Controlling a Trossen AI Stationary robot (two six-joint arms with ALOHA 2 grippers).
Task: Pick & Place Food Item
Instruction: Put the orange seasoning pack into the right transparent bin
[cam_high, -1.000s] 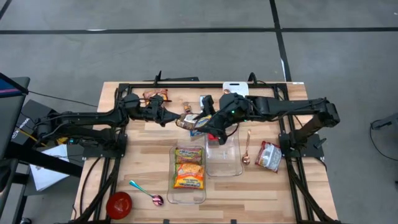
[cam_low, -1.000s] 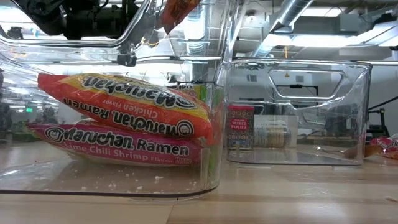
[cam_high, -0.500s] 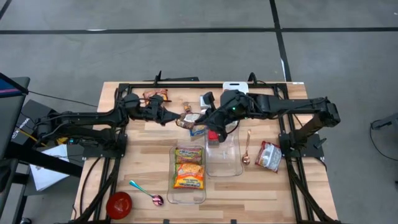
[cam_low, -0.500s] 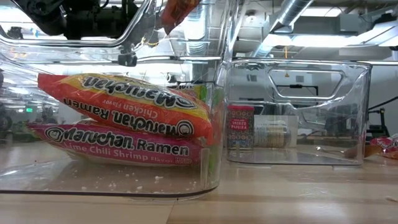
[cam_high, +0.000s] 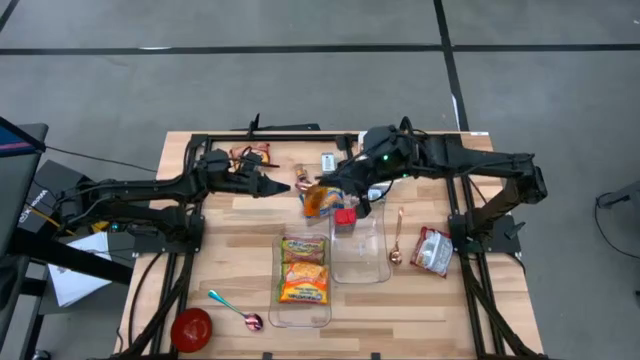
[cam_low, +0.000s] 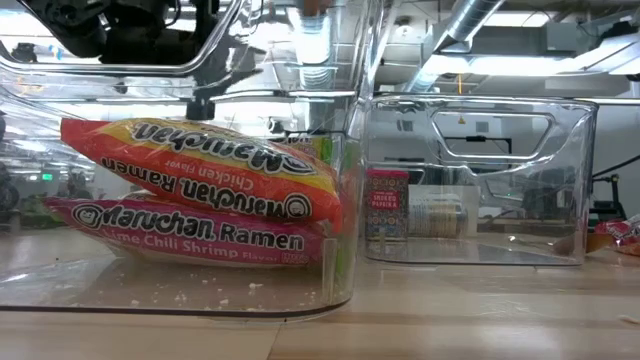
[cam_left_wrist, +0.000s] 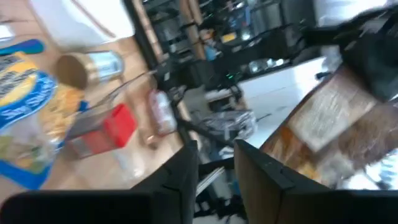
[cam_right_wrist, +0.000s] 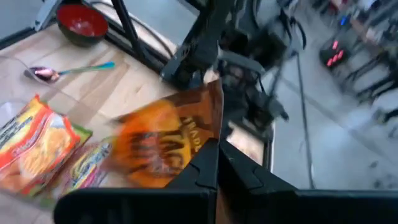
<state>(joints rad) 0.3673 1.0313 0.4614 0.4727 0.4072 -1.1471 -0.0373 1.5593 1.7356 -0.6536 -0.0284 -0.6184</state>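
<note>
An orange snack bag (cam_high: 321, 201) hangs over the middle of the table, just beyond the far ends of two clear bins, with my right gripper (cam_high: 337, 190) shut on it. My left gripper (cam_high: 284, 187) stands a little to the bag's left. The left wrist view shows a gap between its fingers (cam_left_wrist: 216, 152) and nothing in it, so it is open. The left bin (cam_high: 303, 302) holds ramen packs (cam_high: 303, 268). At the far end of the right bin (cam_high: 362, 262) is a red-capped spice jar (cam_high: 345, 217). My right gripper pinches the bag's upper edge (cam_right_wrist: 213, 121) between its two shut fingers (cam_right_wrist: 205, 163). It comes at the bag from the table's far right, slanting down. The bag (cam_right_wrist: 163, 144) hangs tilted beyond the fingertips, over the table.
A copper spoon (cam_high: 397, 236) and a red-and-white packet (cam_high: 433, 250) lie right of the bins. A red bowl (cam_high: 192, 328) and a coloured spoon (cam_high: 236, 311) are near the front left. A blue-and-yellow bag (cam_left_wrist: 28, 118), a small tin (cam_left_wrist: 90, 67) and a wrapped snack (cam_high: 250, 155) lie toward the far edge.
My right gripper has shut on the orange bag and risen a little, taking the bag with it. My left gripper has let go, and the bag now stands apart from its fingers. In the low view the bag has gone from the picture's top.
</note>
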